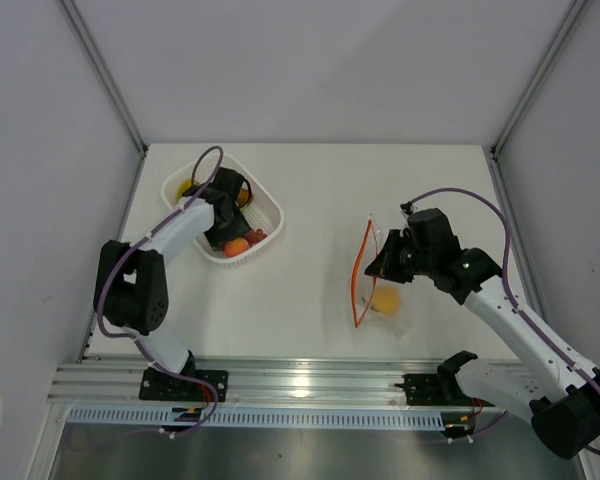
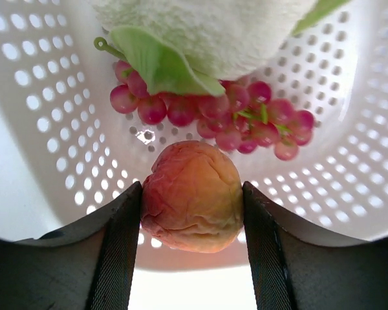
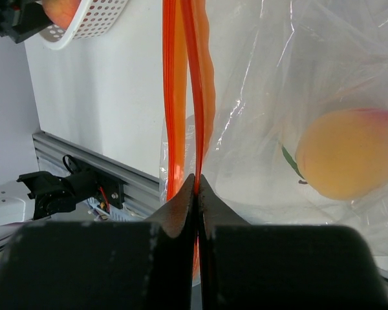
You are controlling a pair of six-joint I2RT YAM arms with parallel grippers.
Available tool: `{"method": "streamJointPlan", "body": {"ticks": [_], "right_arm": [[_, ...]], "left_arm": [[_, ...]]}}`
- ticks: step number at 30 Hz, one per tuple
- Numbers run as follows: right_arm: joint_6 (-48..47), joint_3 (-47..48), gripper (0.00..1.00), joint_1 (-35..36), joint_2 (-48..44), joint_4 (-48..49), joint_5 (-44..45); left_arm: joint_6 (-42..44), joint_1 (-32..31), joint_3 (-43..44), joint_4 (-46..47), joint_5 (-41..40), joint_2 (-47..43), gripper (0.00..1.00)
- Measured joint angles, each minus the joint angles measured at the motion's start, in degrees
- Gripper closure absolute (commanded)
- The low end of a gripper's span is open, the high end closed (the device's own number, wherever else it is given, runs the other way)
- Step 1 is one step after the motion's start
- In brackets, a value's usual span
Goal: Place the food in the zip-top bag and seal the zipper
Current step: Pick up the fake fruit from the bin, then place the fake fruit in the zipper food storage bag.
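**Clamping a Peach Piece in the Basket While Pinching the Bag's Mouth Ready**

Squeezing the peach-coloured piece [image 2: 193,187] from both sides with the left gripper [image 2: 193,216], down inside the white mesh basket [image 2: 45,116] at the far left of the table [image 1: 310,200]. Apparently gripping it there for lifting out and carrying across.

Leaving the red grape cluster [image 2: 246,123] and the white-and-green piece [image 2: 200,32] lying just behind it in the basket, waiting for later trips.

Pinching the red-orange zipper [image 3: 174,97] with the right gripper [image 3: 197,184], clamped tight on the strip. Likely holding one lip of the clear zip-top bag [image 3: 297,64] raised and steady, presenting the mouth toward the basket side.

Showing only a narrow gap between the two strips, so probably needing widening before any drop.

Holding one yellow-orange fruit [image 3: 349,155] inside the bag already, pressed against the crinkled plastic.

Not yet sealing, with food lying outside the bag.
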Motion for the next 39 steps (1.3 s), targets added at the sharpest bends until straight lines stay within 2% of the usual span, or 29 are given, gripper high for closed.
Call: {"method": "streamJointPlan", "body": {"ticks": [10,15,20,28,39], "right_arm": [[-0.61,2.75,1.0,0.0,1.9,-2.97,1.4],[-0.52,2.82,1.0,0.0,1.88,-3.72,2.16],[-0.48,3.02,1.0,0.0,1.75,-3.82,2.49],[-0.44,3.37,1.0,0.28,1.84,-4.07,2.56],[1.09,3.65,1.0,1.4,1.81,-4.15,2.56]], "left_arm": [[5.18,-3.69,-1.88,1.68,1.46,-17.92,0.99],[10.82,-10.51,-3.15,5.75,6.49,-28.04,0.99],[13.11,-19.56,-8.46,14.19,16.24,-36.39,0.99],[11.74,-27.32,-17.73,29.09,31.78,-35.65,1.0],[7.21,-31.65,-18.32,48.87,44.11,-26.05,0.99]]}}
